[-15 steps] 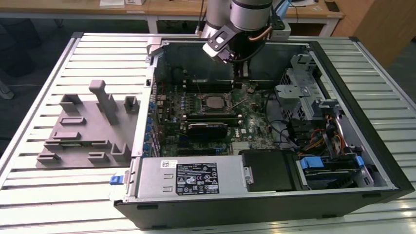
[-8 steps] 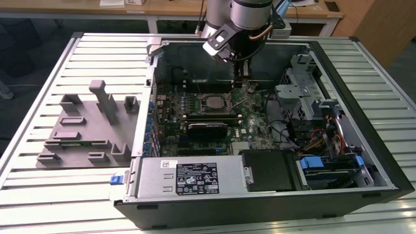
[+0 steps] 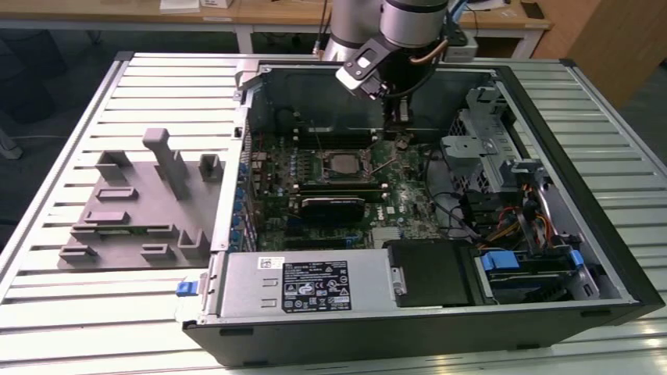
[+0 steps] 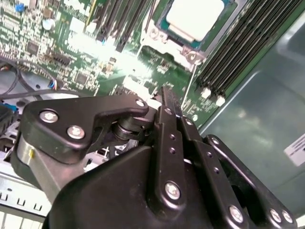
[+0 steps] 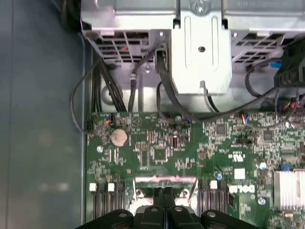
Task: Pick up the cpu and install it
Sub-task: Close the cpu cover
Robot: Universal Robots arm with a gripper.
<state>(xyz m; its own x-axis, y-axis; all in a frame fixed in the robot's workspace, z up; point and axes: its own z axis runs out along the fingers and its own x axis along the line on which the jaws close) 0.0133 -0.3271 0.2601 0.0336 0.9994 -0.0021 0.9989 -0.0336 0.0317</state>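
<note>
Exterior view: the cpu (image 3: 342, 164) sits flat on the motherboard (image 3: 411, 199), silvery top up, edges squared to the board, with the arm pointing down into the open PC case (image 3: 302, 98) right beside it. Second wrist view: the hand (image 4: 169, 93) is pinched closed and empty, cpu (image 4: 193, 16) just past its tips. First wrist view: fingertips (image 5: 161, 194) pressed together, low over the board.

Slatted grey metal tabletop (image 3: 62, 312), ribs running side to side. Two items rest directly on it: an open computer case (image 3: 417, 332), lying on its side towards the exterior view's right, and a grey fixture tray (image 3: 136, 223) just beside it on the exterior view's left.
</note>
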